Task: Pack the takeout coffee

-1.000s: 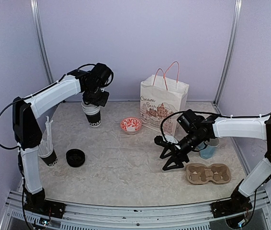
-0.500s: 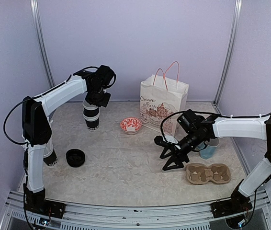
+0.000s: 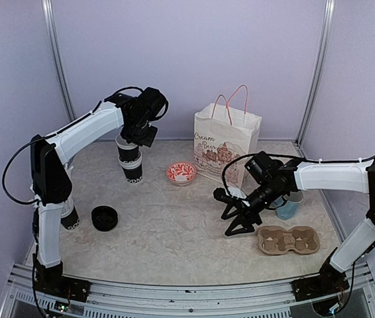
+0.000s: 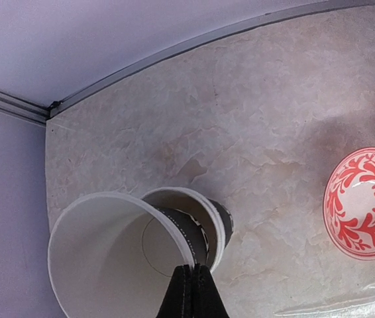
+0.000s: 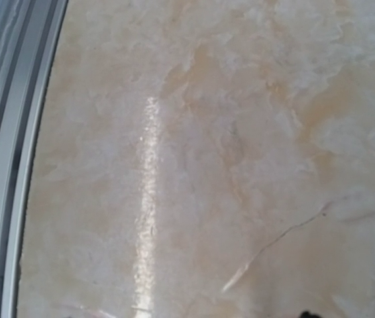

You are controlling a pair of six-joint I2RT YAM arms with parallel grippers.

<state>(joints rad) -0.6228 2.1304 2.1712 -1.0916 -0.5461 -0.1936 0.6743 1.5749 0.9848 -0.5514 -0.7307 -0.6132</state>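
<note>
The stack of two black paper cups (image 3: pixel 130 162) hangs from my left gripper (image 3: pixel 129 140) near the back left of the desk (image 3: pixel 174 225). The gripper is right on top of the stack. Its fingers (image 4: pixel 191 291) are pressed together and pinch the thin rim of the upper cup. The other cup sits under it, pushed partway on. The stack stands almost straight up and down and leans just a little. The open white mouths face up and the bottom with the white letters points down. From the wrist camera I look right down into the stack of cups (image 4: pixel 134 252). Its shadow on the desk lies apart from it, so it looks lifted. A second ago the stack was a bit more to the left. My left arm has swung to the right since then, and the cups went with it. The red and white bowl (image 3: pixel 181 173) sits near the stack on its right, and the paper bag (image 3: pixel 227 142) stands past the bowl. A black lid (image 3: pixel 104 218) lies closer to me. My right gripper (image 3: pixel 227 225) is spread open over the desk, far from the cups, and has not moved.
</note>
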